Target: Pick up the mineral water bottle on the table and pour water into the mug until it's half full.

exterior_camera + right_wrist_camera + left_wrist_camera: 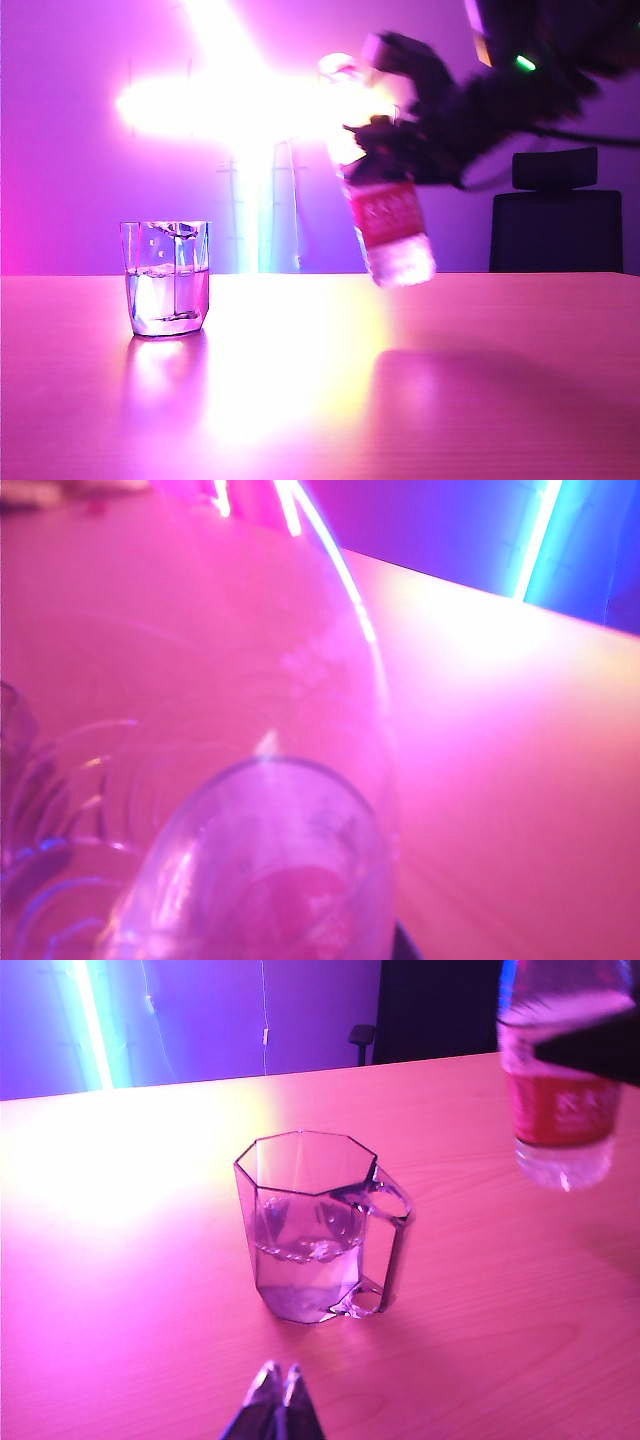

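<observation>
The mug (167, 278) is a clear faceted glass with a handle, standing on the table (450, 400) at the left. Water (168, 295) fills it to about mid-height. The mineral water bottle (385, 215) hangs in the air to its right, neck up and slightly tilted, red label showing. My right gripper (400, 140) is shut on its upper part. In the right wrist view the bottle (250, 810) covers the left and middle of the frame and hides the fingers. The left wrist view shows the mug (310, 1225), the bottle (560, 1090) beyond it, and my left gripper (278, 1380) shut and holding nothing, short of the mug.
A dark office chair (555, 215) stands behind the table at the right. A very bright light (240, 100) glares behind the bottle's neck and washes out the middle of the tabletop. Bare table (120, 1260) surrounds the mug.
</observation>
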